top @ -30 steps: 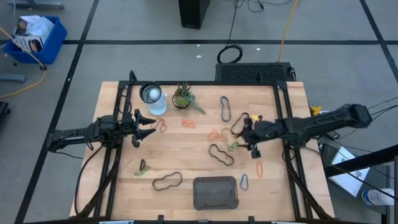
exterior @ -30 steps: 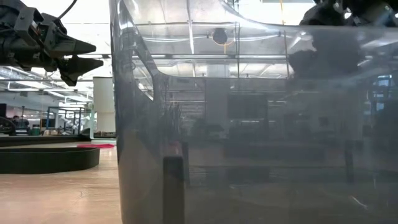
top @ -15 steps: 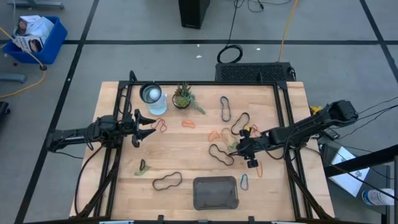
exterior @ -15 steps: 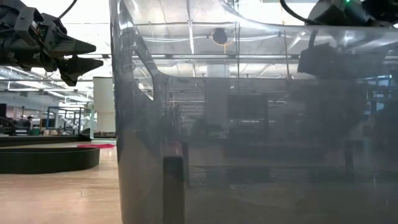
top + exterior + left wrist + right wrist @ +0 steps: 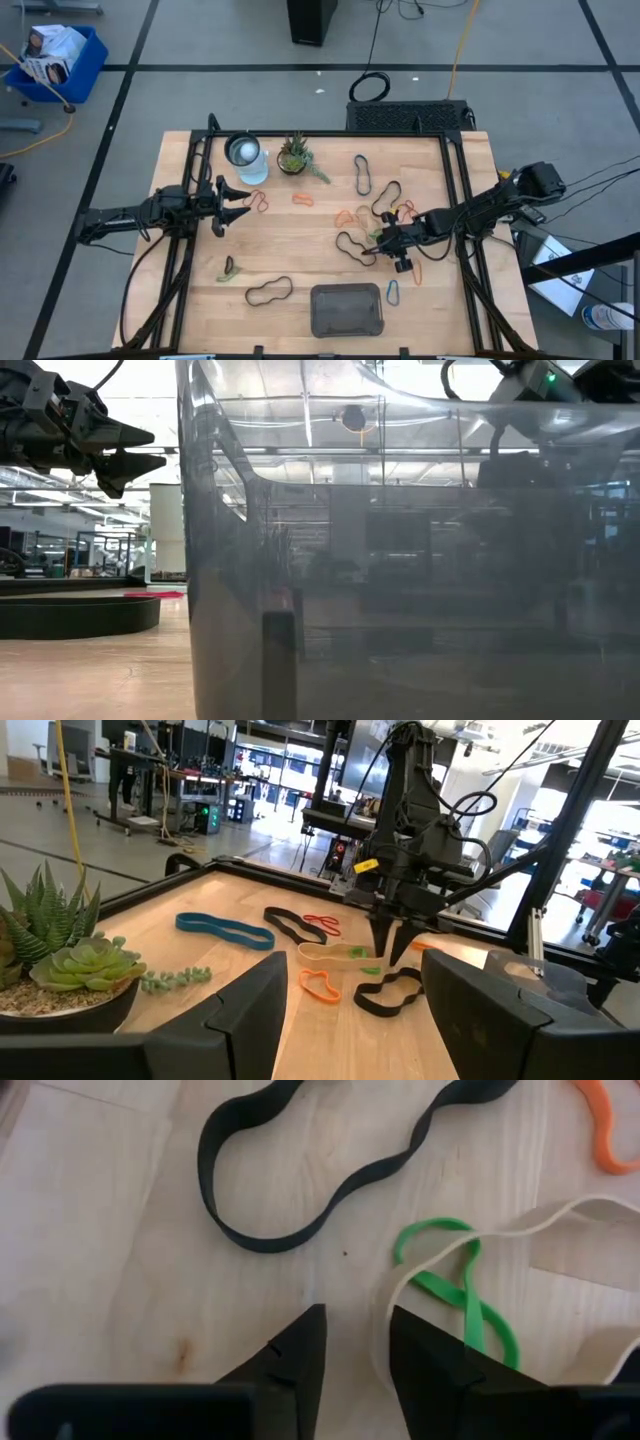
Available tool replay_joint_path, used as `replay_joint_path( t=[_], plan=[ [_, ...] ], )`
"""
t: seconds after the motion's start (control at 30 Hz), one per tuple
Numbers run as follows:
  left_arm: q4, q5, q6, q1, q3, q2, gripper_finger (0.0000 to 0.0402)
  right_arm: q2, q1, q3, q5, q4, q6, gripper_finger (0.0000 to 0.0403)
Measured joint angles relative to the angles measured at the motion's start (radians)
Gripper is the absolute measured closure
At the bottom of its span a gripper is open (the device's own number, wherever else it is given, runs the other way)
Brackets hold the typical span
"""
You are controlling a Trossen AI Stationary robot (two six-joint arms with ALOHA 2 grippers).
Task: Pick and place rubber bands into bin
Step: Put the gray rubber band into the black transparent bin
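On the right half of the table: your right gripper (image 5: 378, 240) hangs low over the wood among the rubber bands (image 5: 356, 248), its arm reaching in from the right edge.
Right fingers: you have them nearly closed, a narrow gap between the tips (image 5: 300, 1350), holding nothing.
Between the tips: the end of a pale cream band, against the right finger; a green band (image 5: 462, 1295) tangled with it lies just right of them, and a wavy black band (image 5: 330, 1180) lies just beyond.
Other bands: you have orange, blue and black loops scattered across the table's middle and right; one black loop (image 5: 268, 291) lies near-left of the bin.
Bin: the bin (image 5: 347, 309) sits at the near edge, centre, with nothing visible inside.
Left gripper: your left gripper (image 5: 238, 196) waits above the left side, fingers (image 5: 240, 1020) spread open, empty.
Far left: a succulent plant (image 5: 295, 154) beside a clear cup (image 5: 244, 152).
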Motion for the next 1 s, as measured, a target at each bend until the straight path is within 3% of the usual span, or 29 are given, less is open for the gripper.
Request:
replay_joint_path(
  t=[0.27, 0.6, 0.8, 1.0],
  plan=[
    [0.000, 0.000, 0.000, 0.000, 0.000, 0.000, 0.0162, -0.005, 0.000, -0.002, -0.004, -0.004, 0.018, 0.0394],
    [0.000, 0.000, 0.000, 0.000, 0.000, 0.000, 0.0162, -0.097, -0.002, 0.022, 0.123, 0.065, 0.145, 0.0401],
    [0.000, 0.000, 0.000, 0.000, 0.000, 0.000, 0.0162, -0.196, -0.002, 0.160, 0.171, 0.062, 0.062, 0.0402],
    [0.000, 0.000, 0.000, 0.000, 0.000, 0.000, 0.0162, -0.188, 0.013, 0.426, 0.181, -0.085, -0.026, 0.0402]
  ],
)
